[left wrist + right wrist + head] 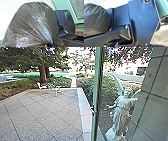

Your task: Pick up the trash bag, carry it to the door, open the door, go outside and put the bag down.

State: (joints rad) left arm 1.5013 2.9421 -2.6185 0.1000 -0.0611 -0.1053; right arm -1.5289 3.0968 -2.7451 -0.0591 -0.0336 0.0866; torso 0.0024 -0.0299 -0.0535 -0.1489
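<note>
Clearly, the trash bag [33,23] is with the robot, near its own dark plate and over pale ground [8,8]; whether its underside touches that ground I can't tell. The left tool [48,44] is closed around the bag's gathered neck, where the creases run together tightly. As for the right tool, I cannot tell how far open it is or whether it has hold of anything.

A green post [96,97] stands upright between twelve and one o'clock, the closest thing in the way, with a small fitting [93,110] partway down. Green framework [58,5] also runs near the robot's plate. From the post round towards two o'clock is glass [103,122], with a pale winged statue [121,109] at one o'clock and a tiled wall [153,107] at two; I can't tell whether these are seen through the glass or mirrored in it.

Paving [42,114] spreads from ten to twelve, edged at twelve by a pale border [85,118]. A chair [40,87] stands at its far side at eleven, a pale piece of furniture [58,90] to the right of it. Beyond are a thick tree [43,73] at eleven and bushes [86,83] around twelve.
</note>
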